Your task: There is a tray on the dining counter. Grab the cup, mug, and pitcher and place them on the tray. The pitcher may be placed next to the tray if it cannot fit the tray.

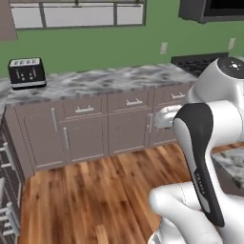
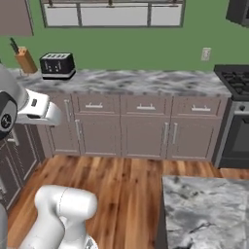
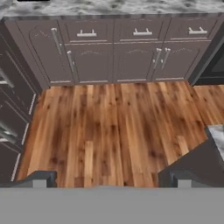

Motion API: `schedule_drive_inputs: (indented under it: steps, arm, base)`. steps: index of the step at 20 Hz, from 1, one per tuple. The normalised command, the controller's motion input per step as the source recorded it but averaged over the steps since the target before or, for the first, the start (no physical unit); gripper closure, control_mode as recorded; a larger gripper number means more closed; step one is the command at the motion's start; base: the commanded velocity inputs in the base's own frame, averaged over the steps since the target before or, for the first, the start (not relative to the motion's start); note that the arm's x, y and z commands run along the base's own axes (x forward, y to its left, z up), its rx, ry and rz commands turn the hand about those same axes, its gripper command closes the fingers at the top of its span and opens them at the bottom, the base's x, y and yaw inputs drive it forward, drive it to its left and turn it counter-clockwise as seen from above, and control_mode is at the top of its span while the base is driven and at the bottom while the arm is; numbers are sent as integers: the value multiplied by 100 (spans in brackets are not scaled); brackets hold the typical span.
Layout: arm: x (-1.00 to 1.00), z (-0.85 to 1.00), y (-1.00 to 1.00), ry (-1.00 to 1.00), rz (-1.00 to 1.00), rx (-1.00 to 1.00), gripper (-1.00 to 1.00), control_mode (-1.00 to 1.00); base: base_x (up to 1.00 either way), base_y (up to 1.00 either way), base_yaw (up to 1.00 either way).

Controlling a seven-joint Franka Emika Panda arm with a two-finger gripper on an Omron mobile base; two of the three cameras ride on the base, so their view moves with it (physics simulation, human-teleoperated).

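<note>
Toaster (image 1: 27, 73) sits on the far counter (image 1: 105, 81); right base view adds a knife block (image 2: 25, 60) and stove (image 2: 236, 78). My end effector (image 3: 109, 177) is spread wide over wood floor (image 3: 113, 131), carrying nothing. No readable writing.

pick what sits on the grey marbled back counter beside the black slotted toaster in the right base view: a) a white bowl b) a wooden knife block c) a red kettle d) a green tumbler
B: a tan wooden knife block with dark handles sticking up stands just left of the black slotted toaster on the grey marbled back counter.
</note>
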Motion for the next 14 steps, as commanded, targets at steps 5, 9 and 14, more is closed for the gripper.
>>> schedule_drive_inputs:
  steps: [5,9,14]
  arm:
    - [0,0,0,0,0,0,-100,100]
    - [0,0,0,0,0,0,-100,100]
    - [0,0,0,0,0,0,-100,100]
  base:
    - [60,-7,2]
    - [92,0,16]
    - [100,11,9]
